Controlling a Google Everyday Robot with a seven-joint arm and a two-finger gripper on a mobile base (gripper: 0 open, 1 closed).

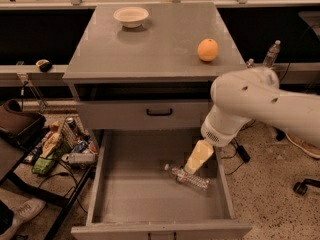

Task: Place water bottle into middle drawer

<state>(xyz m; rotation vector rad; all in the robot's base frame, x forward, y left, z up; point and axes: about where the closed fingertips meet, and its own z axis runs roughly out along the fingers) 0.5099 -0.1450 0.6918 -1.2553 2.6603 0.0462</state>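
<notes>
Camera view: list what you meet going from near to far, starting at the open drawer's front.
The middle drawer front → water bottle lying on the drawer floor, with the gripper raised above it → black handle → orange → bowl.

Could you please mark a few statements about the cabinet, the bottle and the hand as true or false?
1. The water bottle lies on its side on the floor of the middle drawer. True.
2. The orange is inside that drawer. False: it sits on the cabinet top.
3. The hand is raised above the bottle. True.
4. The orange sits in the bowl. False: the bowl stands apart from it.
5. The drawer with the black handle is pulled out. False: it is shut.
</notes>
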